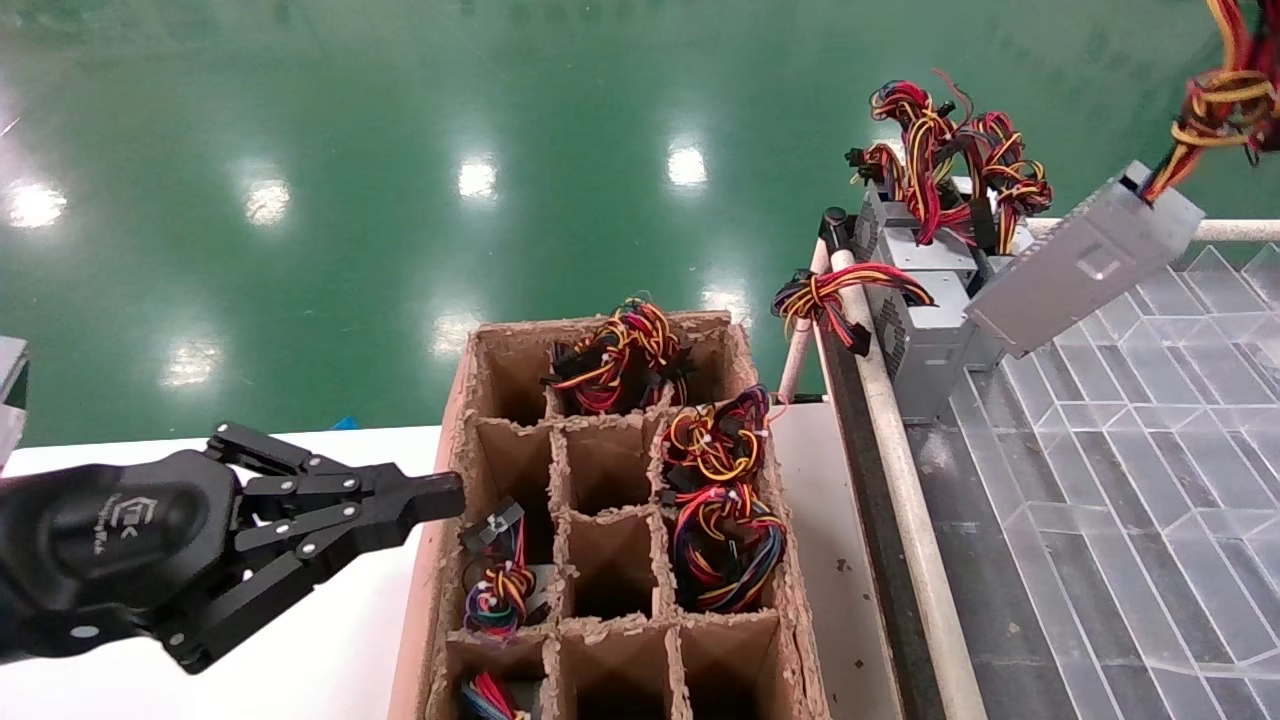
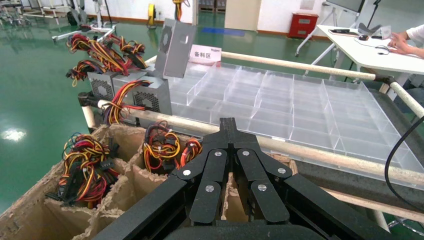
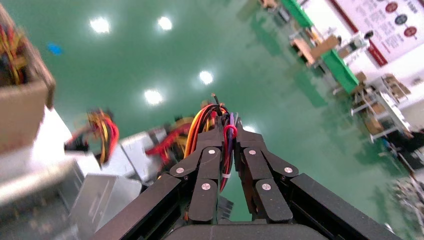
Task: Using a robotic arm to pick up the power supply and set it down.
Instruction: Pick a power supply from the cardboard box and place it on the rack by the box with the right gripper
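Note:
The power supply (image 1: 1085,260), a grey metal box, hangs tilted in the air above the back of the clear tray, dangling from its red, yellow and orange wire bundle (image 1: 1225,100). My right gripper (image 3: 223,131) is shut on that wire bundle (image 3: 210,112); the right arm itself is outside the head view, past its top right corner. The left wrist view also shows the hanging power supply (image 2: 176,47). My left gripper (image 1: 450,495) (image 2: 228,122) is shut on nothing, its tips at the left wall of the cardboard box.
A divided cardboard box (image 1: 470,400) holds several power supplies with wire bundles. A clear compartment tray (image 1: 1150,450) lies at the right behind a pipe rail (image 1: 900,470). Several grey power supplies (image 1: 925,340) stand in its far left corner. A white table (image 1: 330,640) is under my left arm.

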